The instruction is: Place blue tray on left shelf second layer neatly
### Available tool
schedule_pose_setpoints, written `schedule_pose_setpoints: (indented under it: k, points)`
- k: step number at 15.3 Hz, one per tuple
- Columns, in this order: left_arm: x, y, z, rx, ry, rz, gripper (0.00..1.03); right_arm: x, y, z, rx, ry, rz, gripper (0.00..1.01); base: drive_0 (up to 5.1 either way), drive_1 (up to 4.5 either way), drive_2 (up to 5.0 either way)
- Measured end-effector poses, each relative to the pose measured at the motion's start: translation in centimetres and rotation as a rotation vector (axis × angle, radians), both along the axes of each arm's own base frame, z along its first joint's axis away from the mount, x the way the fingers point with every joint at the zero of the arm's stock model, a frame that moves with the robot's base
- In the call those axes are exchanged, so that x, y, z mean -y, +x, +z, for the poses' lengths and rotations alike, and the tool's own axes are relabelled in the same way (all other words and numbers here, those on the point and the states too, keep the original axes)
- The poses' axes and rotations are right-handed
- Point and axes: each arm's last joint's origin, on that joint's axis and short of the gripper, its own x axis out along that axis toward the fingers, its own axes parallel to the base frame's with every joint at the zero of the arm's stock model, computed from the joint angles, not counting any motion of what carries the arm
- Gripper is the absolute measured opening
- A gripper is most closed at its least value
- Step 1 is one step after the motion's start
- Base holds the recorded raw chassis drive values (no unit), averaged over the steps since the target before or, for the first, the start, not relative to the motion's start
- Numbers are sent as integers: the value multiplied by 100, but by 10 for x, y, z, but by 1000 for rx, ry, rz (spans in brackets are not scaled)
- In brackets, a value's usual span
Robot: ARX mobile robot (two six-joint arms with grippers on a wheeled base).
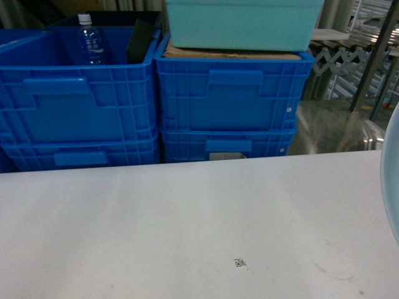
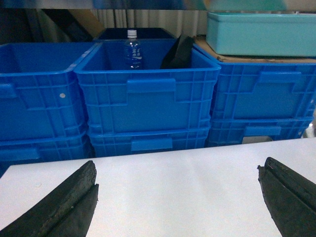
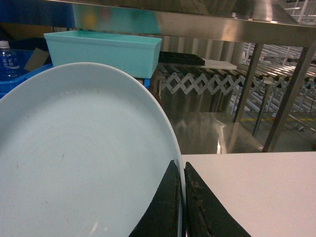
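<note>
Above the tabletop [image 1: 187, 224], right gripper [image 3: 181, 207] jaws clamped on blue tray [image 3: 74, 158] rim, head view shows only its edge, left gripper [image 2: 177, 197] jaws apart.

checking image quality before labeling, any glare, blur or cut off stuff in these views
Head view: soft and dim, the blue tray is cropped to a pale sliver at the right edge. Left wrist view: open left pincer fingers are dark and slightly blurred at the bottom corners. Right wrist view: bright glare on the steel shelf rail and shiny floor, tray fills most of the left side of the frame, right pincer shut on its rim.

Matte black, wedge-shaped fingers on left gripper [image 2: 177, 197] and right gripper [image 3: 181, 207].
</note>
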Motion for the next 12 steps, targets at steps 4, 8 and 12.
schedule_pose_setpoints:
  k: [4, 8, 12]
  points:
    - [0, 0, 0, 0, 0, 0, 98, 0, 0, 0, 0, 0, 0, 2, -207, -207, -207]
    - [0, 0, 0, 0, 0, -1, 98, 0, 0, 0, -1, 0, -1, 2, -164, -164, -164]
    - [0, 0, 0, 0, 0, -1, 98, 0, 0, 0, -1, 0, -1, 2, -161, -161, -161]
